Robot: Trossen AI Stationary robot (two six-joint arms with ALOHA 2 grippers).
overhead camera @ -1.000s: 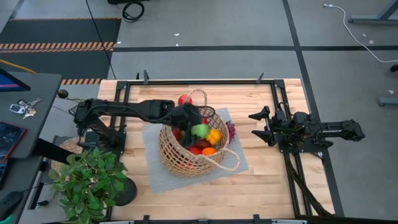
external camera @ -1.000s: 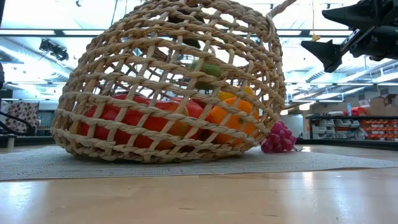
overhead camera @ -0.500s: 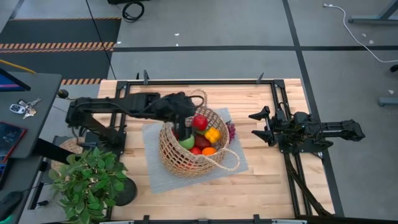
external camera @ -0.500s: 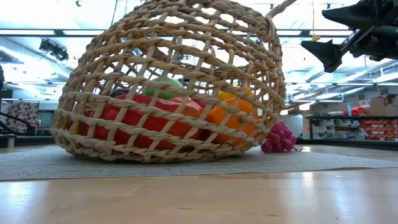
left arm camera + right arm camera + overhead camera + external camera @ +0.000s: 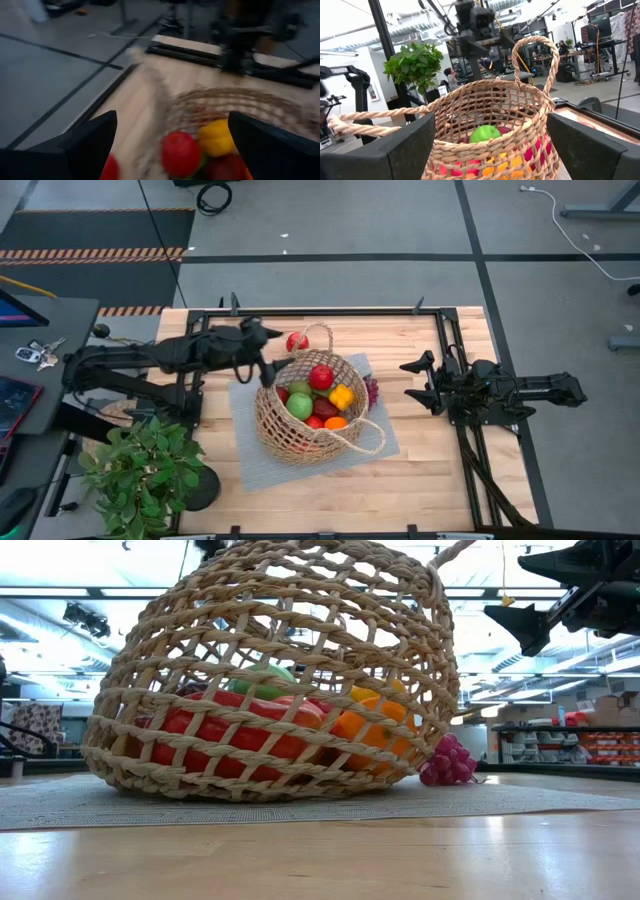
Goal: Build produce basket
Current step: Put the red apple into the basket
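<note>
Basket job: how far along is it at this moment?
Done: the basket on the mat holds several produce pieces. In hand: nothing; left gripper open beside it, right gripper open, parked. Left: red fruit and grapes outside.

grey floor point(image 5: 330, 230) with dark seams, hazard-striped mat point(image 5: 95, 252), leafy potted plant point(image 5: 140, 470)

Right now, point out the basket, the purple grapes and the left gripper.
basket point(image 5: 285, 438): high view, woven side wall.
purple grapes point(image 5: 447, 762): low view, middle of the bunch.
left gripper point(image 5: 270, 354): high view, midway between its open fingers.
</note>
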